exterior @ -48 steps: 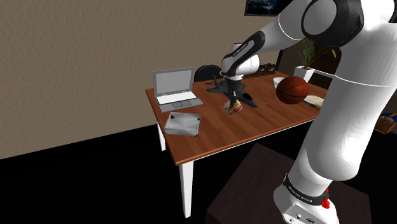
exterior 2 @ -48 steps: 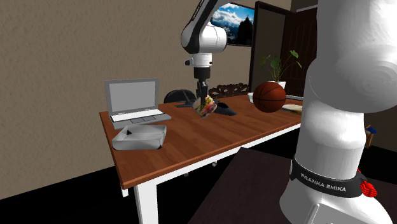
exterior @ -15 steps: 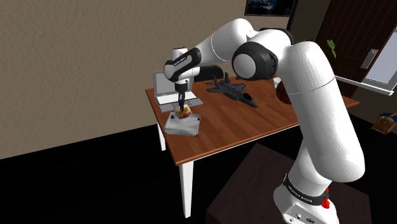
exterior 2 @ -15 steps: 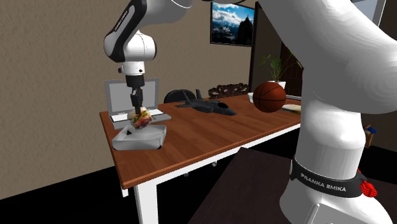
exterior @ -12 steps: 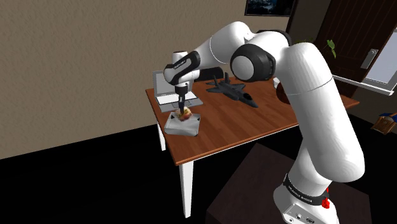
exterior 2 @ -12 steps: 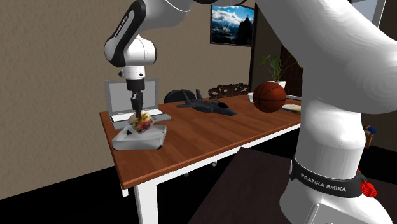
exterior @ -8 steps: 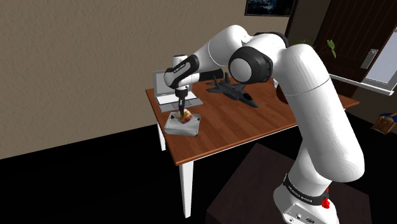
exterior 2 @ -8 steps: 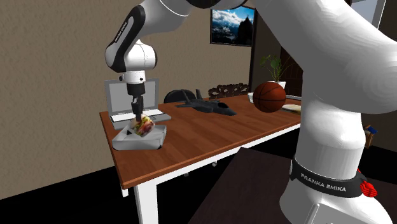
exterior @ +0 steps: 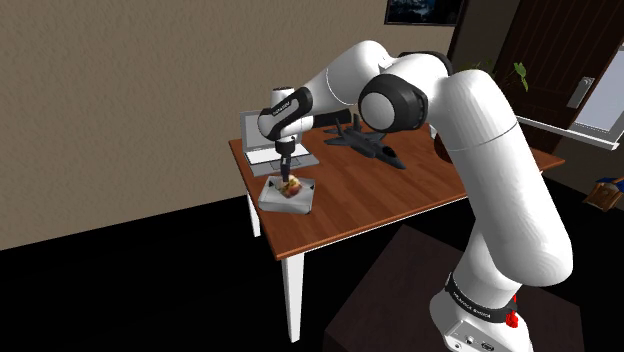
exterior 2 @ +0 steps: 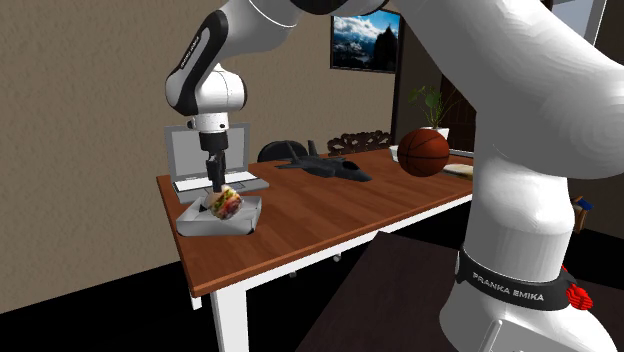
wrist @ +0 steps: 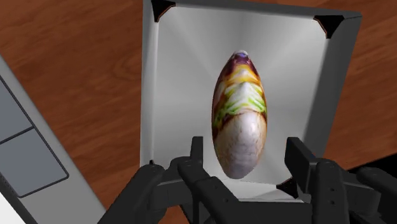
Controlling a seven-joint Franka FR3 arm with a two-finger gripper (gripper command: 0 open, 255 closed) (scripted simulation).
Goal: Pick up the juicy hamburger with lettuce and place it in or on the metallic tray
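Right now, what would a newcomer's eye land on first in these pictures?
The colourful hamburger, on edge in the grey tray beside the laptop, with the black gripper open just above it. Then the orange-brown basketball at the far end of the table, past a dark toy jet.

Smooth grey tray (wrist: pixel 181 76) with a soft metallic sheen; polished reddish wood-grain surface (wrist: pixel 76 76); hamburger (wrist: pixel 240 114) with a smooth, glossy bun; matt black end effector (wrist: pixel 245 156).
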